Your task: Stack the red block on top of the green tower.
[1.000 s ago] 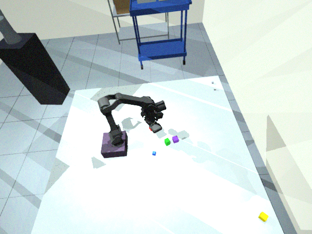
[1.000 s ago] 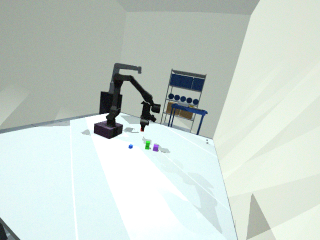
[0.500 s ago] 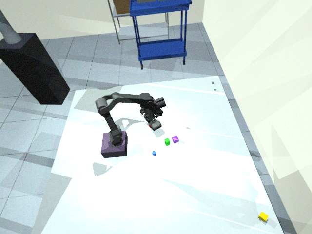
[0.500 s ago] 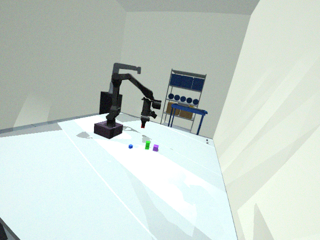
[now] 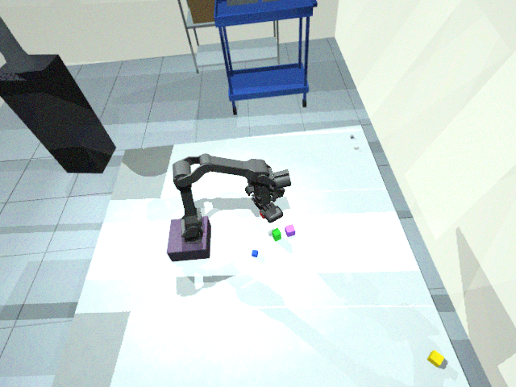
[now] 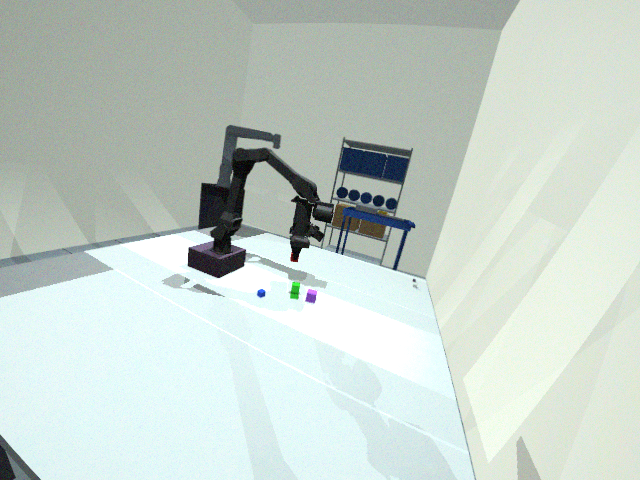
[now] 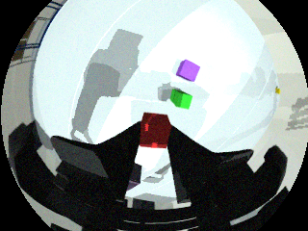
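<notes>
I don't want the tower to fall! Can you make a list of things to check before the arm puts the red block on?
1. Red block gripped in the gripper: ok, fingers shut on it.
2. Red block lifted off the table: ok, it hangs well above the surface.
3. Green tower standing: ok, upright.
4. Red block directly over the tower: not ok, the tower lies ahead of the gripper in the wrist view.
5. Purple block out of the way: cannot tell, it sits close beside the tower.
6. Blue block out of the way: ok, apart from the tower.
</notes>
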`<state>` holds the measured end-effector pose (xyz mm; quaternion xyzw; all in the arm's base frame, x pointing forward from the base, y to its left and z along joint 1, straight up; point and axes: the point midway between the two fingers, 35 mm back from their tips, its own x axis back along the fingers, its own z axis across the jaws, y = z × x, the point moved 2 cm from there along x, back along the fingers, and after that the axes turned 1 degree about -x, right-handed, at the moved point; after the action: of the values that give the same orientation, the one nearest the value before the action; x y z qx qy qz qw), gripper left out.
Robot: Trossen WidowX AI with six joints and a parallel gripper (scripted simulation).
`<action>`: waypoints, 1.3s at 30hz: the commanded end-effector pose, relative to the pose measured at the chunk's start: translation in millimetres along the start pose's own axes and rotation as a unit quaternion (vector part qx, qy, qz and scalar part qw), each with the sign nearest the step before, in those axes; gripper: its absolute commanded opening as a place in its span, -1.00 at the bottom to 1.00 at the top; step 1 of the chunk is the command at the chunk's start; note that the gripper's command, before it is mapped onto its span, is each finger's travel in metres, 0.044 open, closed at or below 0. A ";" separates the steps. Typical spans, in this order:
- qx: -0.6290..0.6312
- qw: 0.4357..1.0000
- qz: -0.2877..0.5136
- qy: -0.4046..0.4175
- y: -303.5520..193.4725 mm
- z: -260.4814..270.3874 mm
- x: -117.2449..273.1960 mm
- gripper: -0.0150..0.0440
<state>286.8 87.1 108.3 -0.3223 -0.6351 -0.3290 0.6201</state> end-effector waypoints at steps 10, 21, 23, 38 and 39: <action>0.001 1.000 -0.001 -0.001 15.7 -57.7 -1.7 -0.49; 0.001 1.000 -0.001 -0.001 17.5 -57.7 -34.1 -0.49; 0.001 1.000 -0.001 -0.001 17.5 -57.7 -35.0 -0.49; 0.001 1.000 -0.001 -0.001 17.5 -57.4 -63.8 -0.49; 0.001 1.000 -0.001 -0.001 17.5 -57.4 -64.0 -0.49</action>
<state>337.8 50.4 49.6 -0.3211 -0.6378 -0.3314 0.6166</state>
